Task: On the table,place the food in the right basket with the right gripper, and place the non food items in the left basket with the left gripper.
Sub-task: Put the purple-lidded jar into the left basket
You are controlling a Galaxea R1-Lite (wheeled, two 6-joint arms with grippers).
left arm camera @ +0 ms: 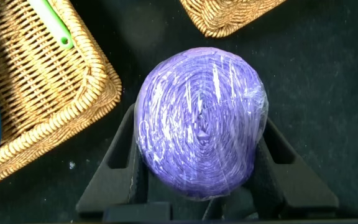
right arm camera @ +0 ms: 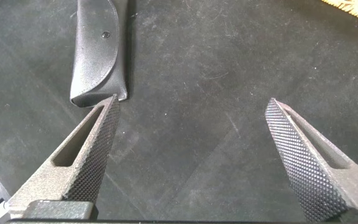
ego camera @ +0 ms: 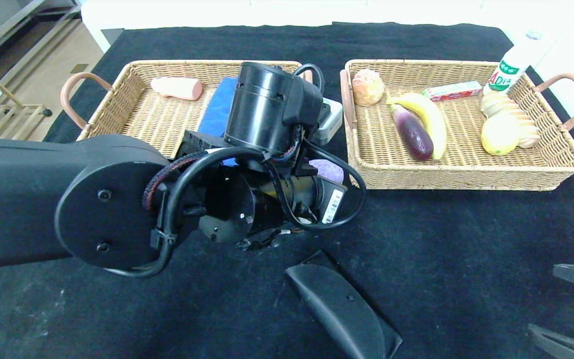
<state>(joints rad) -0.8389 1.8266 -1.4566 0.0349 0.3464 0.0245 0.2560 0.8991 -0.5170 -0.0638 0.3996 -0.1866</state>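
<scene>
A purple ball of yarn (left arm camera: 199,118), wrapped in clear film, lies on the black table in the gap between the two baskets; in the head view only a sliver of the yarn ball (ego camera: 328,170) shows past my left arm. My left gripper (left arm camera: 199,127) reaches down over it, one black finger pressed against each side of the ball. The left basket (ego camera: 117,89) holds a pink item (ego camera: 176,88) and a blue cloth (ego camera: 218,107). My right gripper (right arm camera: 191,109) hovers open over bare table at the front right.
The right basket (ego camera: 466,182) holds an eggplant (ego camera: 411,132), a banana (ego camera: 429,117), round fruits, a small red box and a milk bottle (ego camera: 513,62). A black glasses case (ego camera: 339,304) lies on the table in front, close to one right fingertip (right arm camera: 104,115).
</scene>
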